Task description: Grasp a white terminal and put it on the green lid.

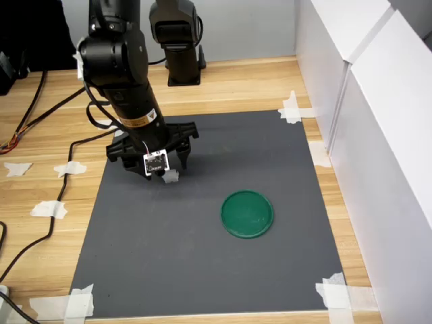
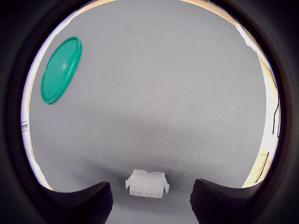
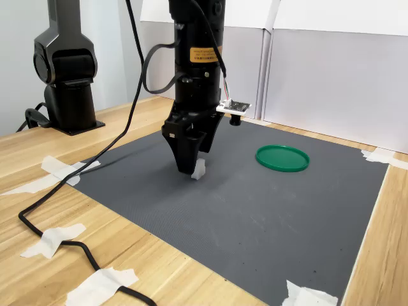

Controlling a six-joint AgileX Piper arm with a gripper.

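- Wooden bench with a dark grey mat taped at its corners, white panels along the first exterior view's right, and a second dark arm base standing at the far side.
- The gripper points straight down over the mat's far-left part in the first exterior view, its fingertips at or just above the mat.
- The white terminal lies on the mat between the two dark fingers in the wrist view, with grey mat showing on either side of it, so the jaws stand apart and hold nothing.
- Its long axis runs across the gap from one finger toward the other; I judge that closing would press on its short ends.
- In the second exterior view the white terminal peeks out at the fingertips, seemingly touching one finger, though contact is hard to confirm.
- The green lid lies flat, well apart from the gripper, nearer and to the right in the first exterior view, with nothing on it.
- Judged step: close on the terminal, then lift and carry it toward the lid.
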